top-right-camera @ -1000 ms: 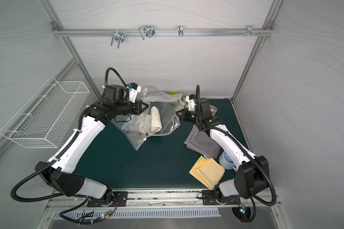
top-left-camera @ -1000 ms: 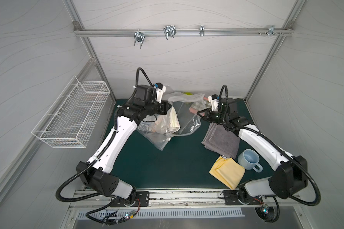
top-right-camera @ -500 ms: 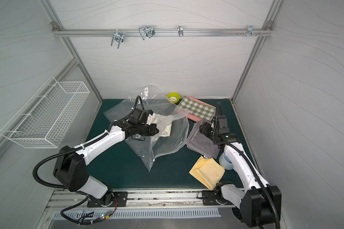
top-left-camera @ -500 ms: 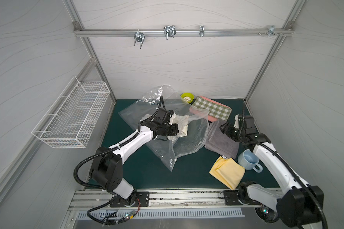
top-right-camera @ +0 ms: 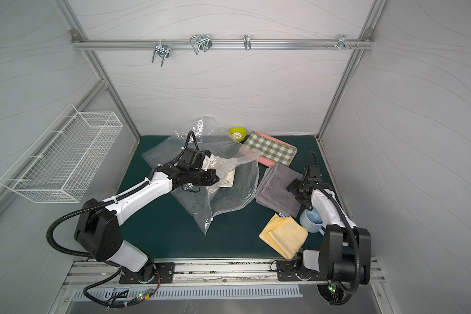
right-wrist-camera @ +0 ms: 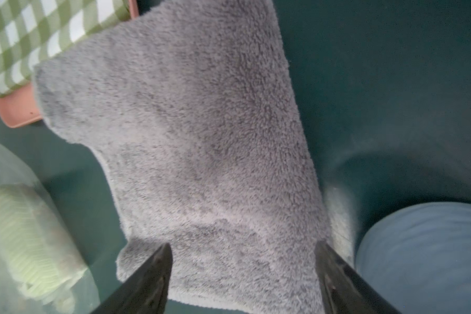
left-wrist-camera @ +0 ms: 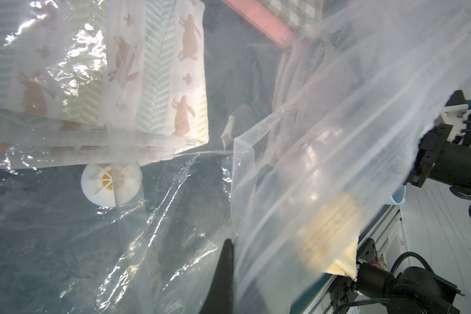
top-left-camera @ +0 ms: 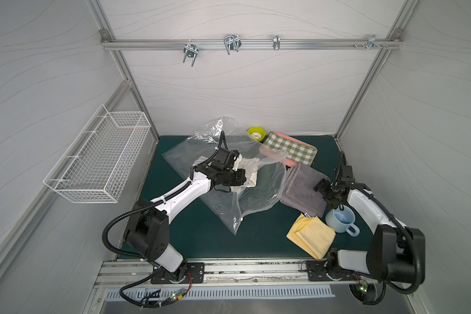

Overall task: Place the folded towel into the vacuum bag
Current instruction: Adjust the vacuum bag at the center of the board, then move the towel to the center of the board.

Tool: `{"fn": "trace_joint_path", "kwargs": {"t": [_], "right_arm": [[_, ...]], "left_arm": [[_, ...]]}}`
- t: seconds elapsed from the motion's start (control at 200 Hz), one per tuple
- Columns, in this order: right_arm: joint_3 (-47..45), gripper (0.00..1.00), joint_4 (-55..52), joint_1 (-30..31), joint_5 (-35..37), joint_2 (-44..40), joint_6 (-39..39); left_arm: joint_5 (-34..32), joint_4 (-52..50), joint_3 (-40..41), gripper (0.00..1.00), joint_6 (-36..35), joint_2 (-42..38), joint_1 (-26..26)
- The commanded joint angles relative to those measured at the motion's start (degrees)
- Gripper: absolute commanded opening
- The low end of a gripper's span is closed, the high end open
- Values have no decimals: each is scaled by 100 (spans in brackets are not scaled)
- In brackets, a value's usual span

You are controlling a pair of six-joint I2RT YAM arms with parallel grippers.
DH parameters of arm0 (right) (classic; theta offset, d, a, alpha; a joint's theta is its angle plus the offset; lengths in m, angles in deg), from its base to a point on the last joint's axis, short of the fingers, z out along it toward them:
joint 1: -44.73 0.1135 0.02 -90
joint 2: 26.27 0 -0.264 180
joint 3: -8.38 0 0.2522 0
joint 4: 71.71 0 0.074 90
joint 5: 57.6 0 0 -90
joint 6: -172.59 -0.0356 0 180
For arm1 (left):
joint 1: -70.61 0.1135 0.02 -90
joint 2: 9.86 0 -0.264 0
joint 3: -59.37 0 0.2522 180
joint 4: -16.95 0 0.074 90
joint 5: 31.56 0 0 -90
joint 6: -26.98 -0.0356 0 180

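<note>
Top views: bright, even, diffuse light bouncing off the white walls. Only soft shadows under the arms on the green mat (top-left-camera: 201, 239). Wide-angle stretch at the edges makes the frame uprights splay outward.
Left wrist: vacuum bag (left-wrist-camera: 310, 163) film throws hard white glare patches; the patterned towel (left-wrist-camera: 152, 68) behind it looks hazy, low contrast.
Right wrist: dimmer. The grey towel (right-wrist-camera: 201, 136) pile is sharp mid-frame, but the blue mug (right-wrist-camera: 424, 258) is smeared and soft.
</note>
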Motion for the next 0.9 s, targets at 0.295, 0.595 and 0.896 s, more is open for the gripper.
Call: {"fn": "trace_joint_path", "kwargs": {"t": [0.295,0.595,0.896], "right_arm": [[660,88,-202,-32,496,1302,44],[590,86,347,329,-532,1531,-12],[461,86,617,1164,-1184,1439,-378]], "left_arm": [[24,77,-400,0,8,48,-12],[-64,-29,-544,0,-113,103,-16],[-81,-39,-531,0,-115,106,-14]]}}
